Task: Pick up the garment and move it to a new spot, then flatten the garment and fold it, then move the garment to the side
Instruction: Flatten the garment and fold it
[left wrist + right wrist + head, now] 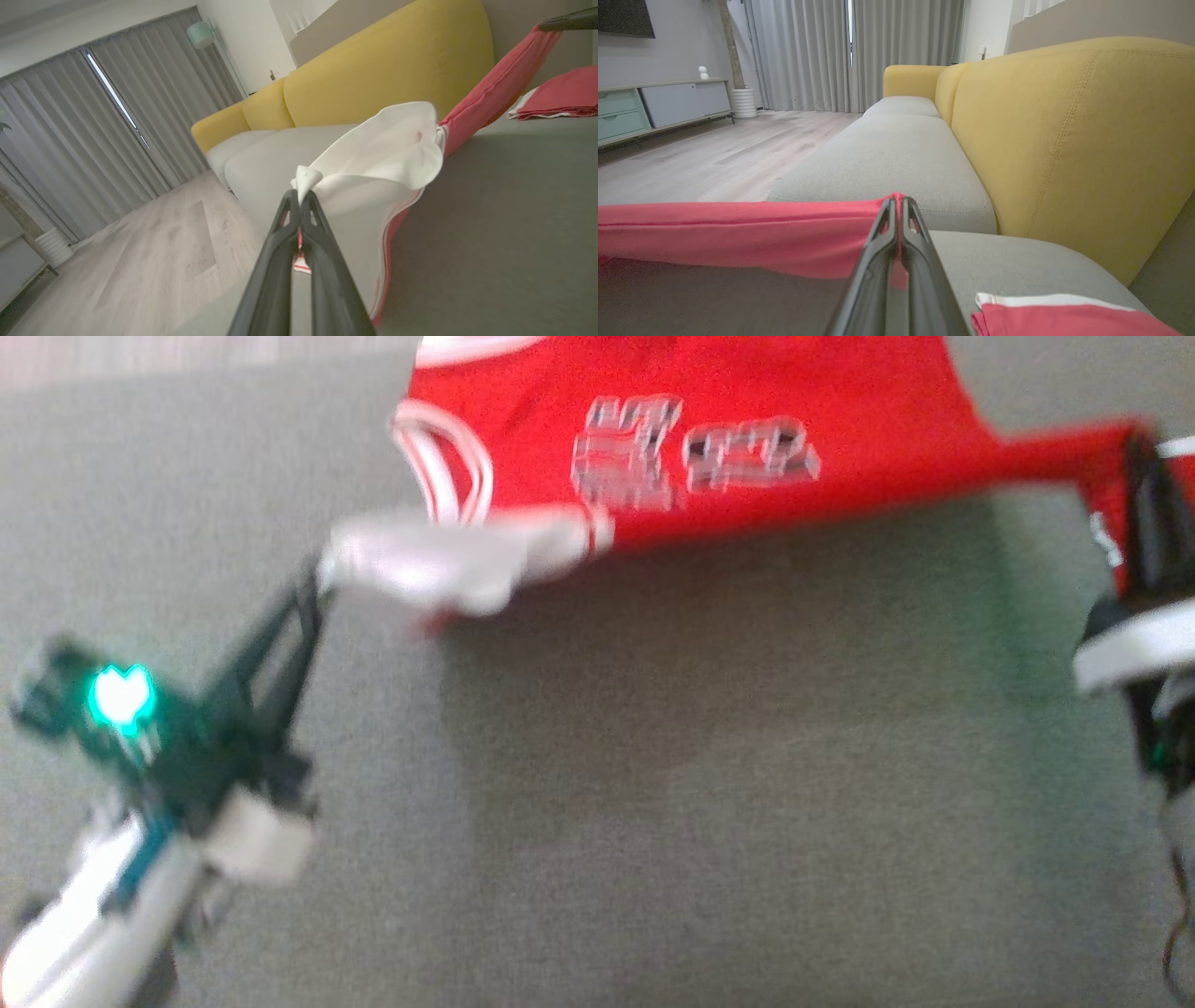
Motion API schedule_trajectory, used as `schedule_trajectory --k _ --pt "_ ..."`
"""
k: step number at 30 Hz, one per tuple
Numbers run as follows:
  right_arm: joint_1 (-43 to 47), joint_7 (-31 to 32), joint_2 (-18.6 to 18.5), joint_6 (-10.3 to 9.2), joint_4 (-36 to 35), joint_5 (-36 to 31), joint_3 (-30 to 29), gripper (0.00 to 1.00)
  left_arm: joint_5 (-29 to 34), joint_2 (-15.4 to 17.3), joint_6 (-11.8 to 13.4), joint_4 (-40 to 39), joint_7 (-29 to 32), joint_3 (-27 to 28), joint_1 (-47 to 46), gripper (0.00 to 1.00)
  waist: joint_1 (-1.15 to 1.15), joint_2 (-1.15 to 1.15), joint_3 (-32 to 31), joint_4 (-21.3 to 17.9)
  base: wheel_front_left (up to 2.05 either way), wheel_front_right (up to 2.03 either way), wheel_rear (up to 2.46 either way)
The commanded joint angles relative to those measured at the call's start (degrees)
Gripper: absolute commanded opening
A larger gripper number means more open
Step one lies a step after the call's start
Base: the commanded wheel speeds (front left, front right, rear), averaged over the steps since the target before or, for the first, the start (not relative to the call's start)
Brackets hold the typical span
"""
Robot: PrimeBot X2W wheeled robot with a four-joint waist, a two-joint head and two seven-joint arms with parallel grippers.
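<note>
Seat (700, 803): the grey cushion lay under the span; cloth dragging on it could bunch when laid down.
Garment (747, 429): red, it was stretched between the left gripper (299, 196) and the right gripper (899, 203), near edge lifted off the seat and far part out of frame; uneven lowering would likely leave wrinkles.
Folded cloth (1064, 317): another red piece sat on the seat close to the right gripper; the hem could snag or cover it.
Sleeve (383, 140): white and bunched, it was pinched only at its tip; a harder pull might slip it free.
Left gripper: its fingers were clamped together on the sleeve tip.
Right gripper: its fingers were clamped on a red corner, a thin bite that tension could pull out.
</note>
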Motion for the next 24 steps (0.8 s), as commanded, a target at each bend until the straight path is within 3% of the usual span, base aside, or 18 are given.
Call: schedule_trajectory --k 1,5,13,18,24 --pt "2.6 -0.4 -0.5 0.37 -2.4 0.5 0.1 0.00 -0.9 3.1 1.3 -2.5 0.0 2.5 1.7 0.00 0.03 0.00 -4.6 -1.3 0.00 0.00 0.00" --pt "10.9 -0.4 0.1 0.37 -4.5 0.7 -1.0 0.00 -3.2 2.6 4.2 -5.6 0.0 0.5 12.8 0.00 0.03 0.00 -7.2 -2.0 0.00 0.00 0.00" --pt "26.2 -0.4 0.8 0.37 -12.2 -2.6 -5.9 0.00 -8.2 2.7 5.7 -8.6 1.2 -2.8 26.7 0.00 0.03 0.00 -9.4 -1.8 0.00 0.00 0.00" --pt "29.6 -0.4 2.3 0.37 -14.0 -3.9 -7.4 0.00 -8.6 3.6 5.4 -9.9 1.7 -2.8 26.9 0.00 0.03 0.00 -8.9 -2.1 0.00 0.00 0.00" --pt "26.8 -0.4 3.2 0.37 -11.3 -3.9 -7.6 0.00 -5.2 2.7 4.1 -7.4 2.3 -2.1 17.6 0.00 0.03 0.00 -6.3 -2.1 0.00 0.00 0.00"
